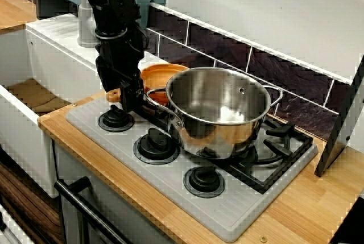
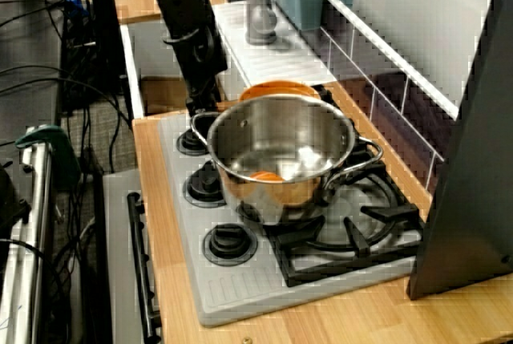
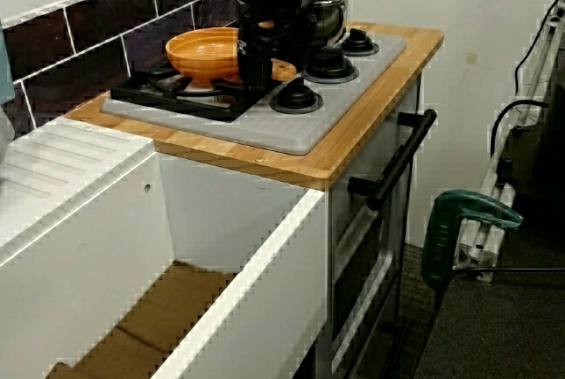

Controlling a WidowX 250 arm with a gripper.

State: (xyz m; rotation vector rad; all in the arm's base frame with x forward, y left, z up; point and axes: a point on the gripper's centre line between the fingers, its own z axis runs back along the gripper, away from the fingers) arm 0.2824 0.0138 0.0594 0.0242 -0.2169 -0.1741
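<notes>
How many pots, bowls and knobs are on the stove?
Silver pot: 1
Orange bowl: 1
Black knobs: 3
Total: 5

Orange bowl (image 1: 162, 74): shallow, round, glossy, upright, empty. Left of centre in the front view, sitting on the black grate (image 1: 273, 158). Small round handle tab (image 1: 114, 94) sticking out toward the lower left. Steel pot (image 1: 219, 110): shiny, two loop handles, lidless, upright, centre frame on the same grate. Just beside the bowl, hiding its right part.
</notes>
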